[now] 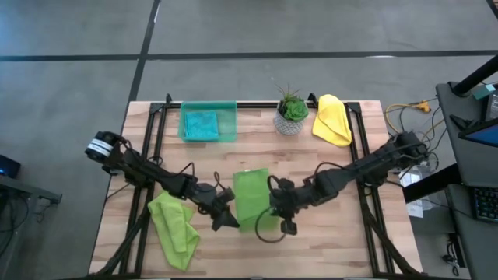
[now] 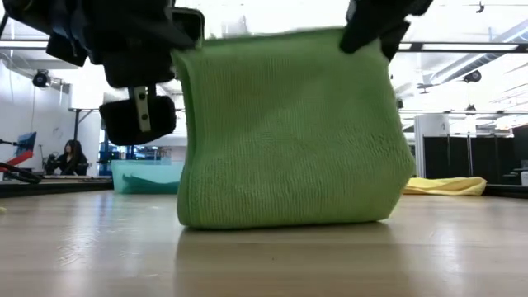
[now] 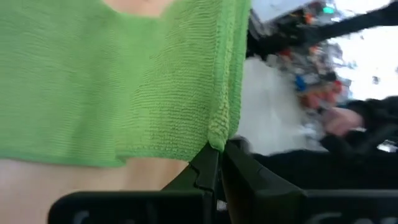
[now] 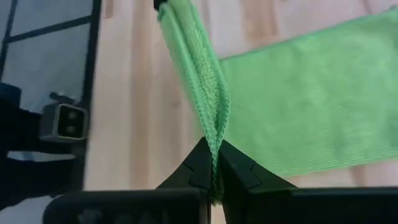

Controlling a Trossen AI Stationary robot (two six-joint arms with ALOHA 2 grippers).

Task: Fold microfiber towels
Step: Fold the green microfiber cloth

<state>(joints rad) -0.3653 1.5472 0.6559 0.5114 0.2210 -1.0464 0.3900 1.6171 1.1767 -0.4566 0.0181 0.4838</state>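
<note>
A lime green microfiber towel (image 1: 250,194) lies in the middle of the table, its near edge raised between my two grippers. My left gripper (image 1: 231,222) is shut on the near left corner and my right gripper (image 1: 282,225) on the near right corner. In the low view the towel (image 2: 280,140) hangs like a curtain, its lower fold on the tabletop. A second lime green towel (image 1: 175,225) lies crumpled at the near left. A teal towel (image 1: 201,124) lies in a tray and a yellow one (image 1: 333,118) at the far right. My left gripper pinches the towel's near left corner (image 3: 217,138) between its two fingers, coming at it slanting down from the table's left. The corner is lifted clear and the cloth spreads away from it. My right gripper pinches the towel's near right corner (image 4: 214,140) between its two fingers, slanting steeply down from the right. The edge there looks doubled. The top edge (image 2: 272,37) runs fairly taut between the two holds, and the towel's lower part (image 2: 280,216) rests on the table.
A see-through green tray (image 1: 226,117) stands at the far left centre, and a small potted plant (image 1: 292,113) beside it to the right. Black frame rails (image 1: 156,132) run along the table's sides. Bare wood (image 1: 327,241) shows at the near right.
</note>
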